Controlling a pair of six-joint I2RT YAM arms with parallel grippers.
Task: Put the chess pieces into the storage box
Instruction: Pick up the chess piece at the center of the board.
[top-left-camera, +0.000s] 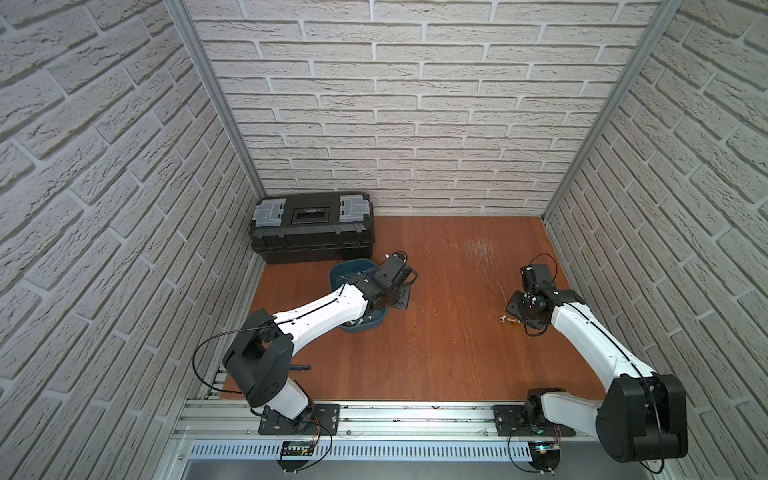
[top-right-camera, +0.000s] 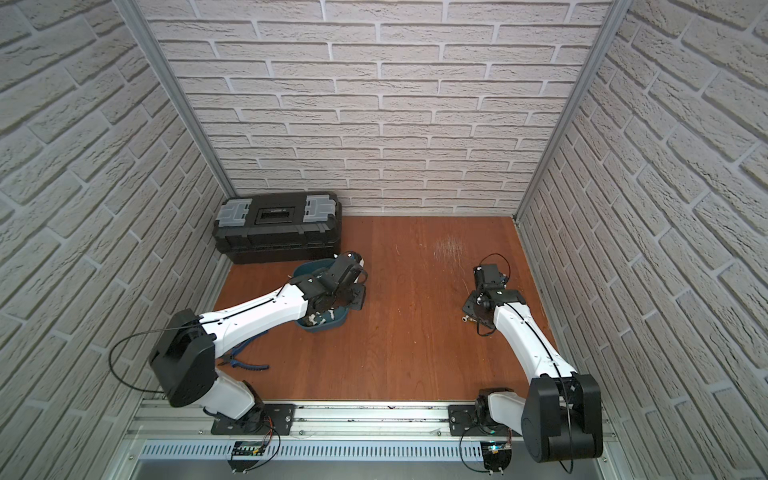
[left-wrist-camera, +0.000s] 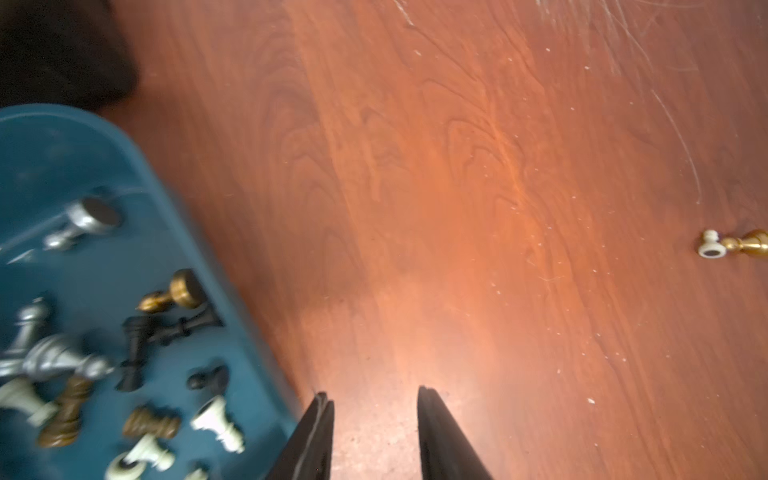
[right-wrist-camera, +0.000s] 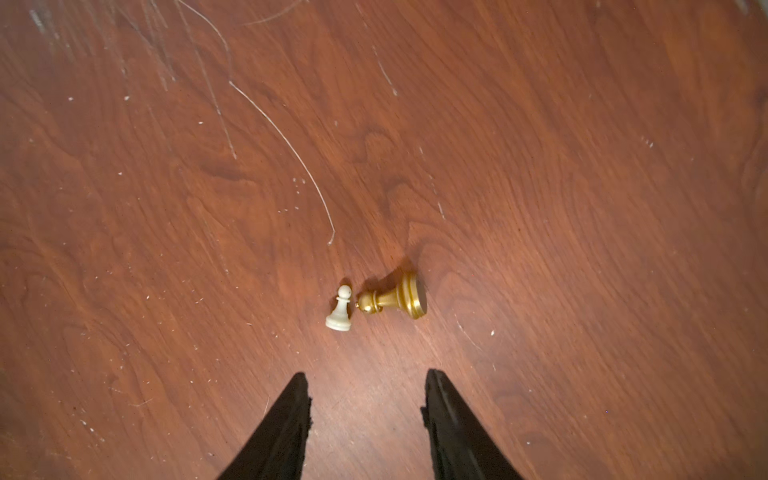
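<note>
The teal storage box (top-left-camera: 347, 268) (left-wrist-camera: 83, 158) lies on the table in front of the toolbox, partly under my left arm. Several chess pieces lie on their sides inside it: silver (left-wrist-camera: 83, 222), gold (left-wrist-camera: 174, 293), black (left-wrist-camera: 137, 353), white (left-wrist-camera: 216, 419) and brown (left-wrist-camera: 151, 422). My left gripper (left-wrist-camera: 374, 392) (top-left-camera: 399, 301) hovers just outside the box's right rim, open and empty. Two pieces lie on the bare wood at the right: a white pawn (right-wrist-camera: 340, 309) (top-left-camera: 502, 319) and a gold pawn (right-wrist-camera: 392, 299), heads touching. My right gripper (right-wrist-camera: 366, 374) (top-left-camera: 517, 309) hangs over them, open with nothing between its fingers.
A black toolbox (top-left-camera: 311, 226) with grey latches stands against the back wall at the left. Blue-handled pliers (top-right-camera: 245, 363) lie near the left arm's base. Brick-pattern walls close in three sides. Scratches mark the wooden table (top-left-camera: 436, 353) at the back right.
</note>
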